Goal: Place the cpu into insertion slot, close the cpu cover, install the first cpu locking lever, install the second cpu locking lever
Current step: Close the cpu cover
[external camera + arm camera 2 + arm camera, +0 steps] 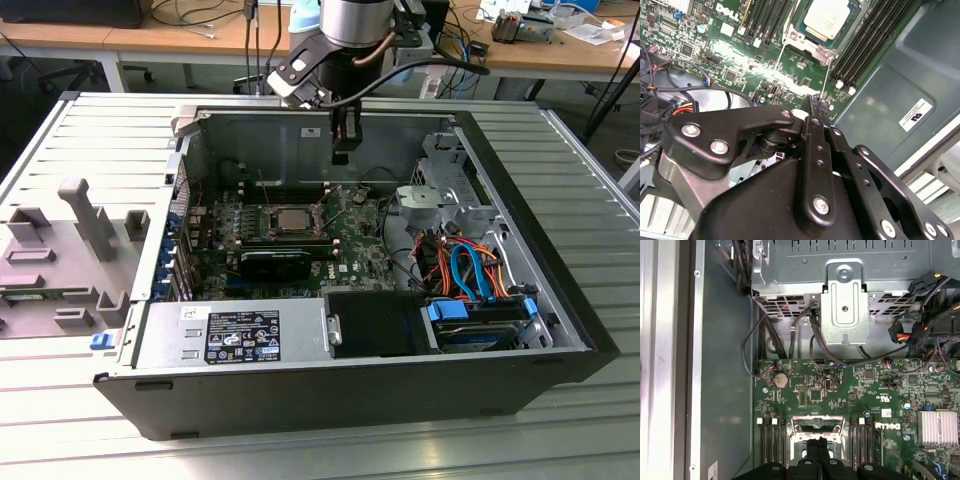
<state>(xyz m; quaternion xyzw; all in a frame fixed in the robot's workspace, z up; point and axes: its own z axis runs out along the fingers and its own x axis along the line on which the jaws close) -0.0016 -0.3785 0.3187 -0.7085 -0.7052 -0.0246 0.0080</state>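
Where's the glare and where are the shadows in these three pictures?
In the second wrist view a white band of glare crosses the green motherboard beyond the black hand, and the silver-grey square cpu shines pale; in the first wrist view light falls evenly over the board; in the exterior view the black computer case is shaded inside while the ribbed metal table is bright.

An electronics lab: cable-strewn wooden benches [130, 38] behind an opened computer case [300, 395] on a metal table [110, 130]
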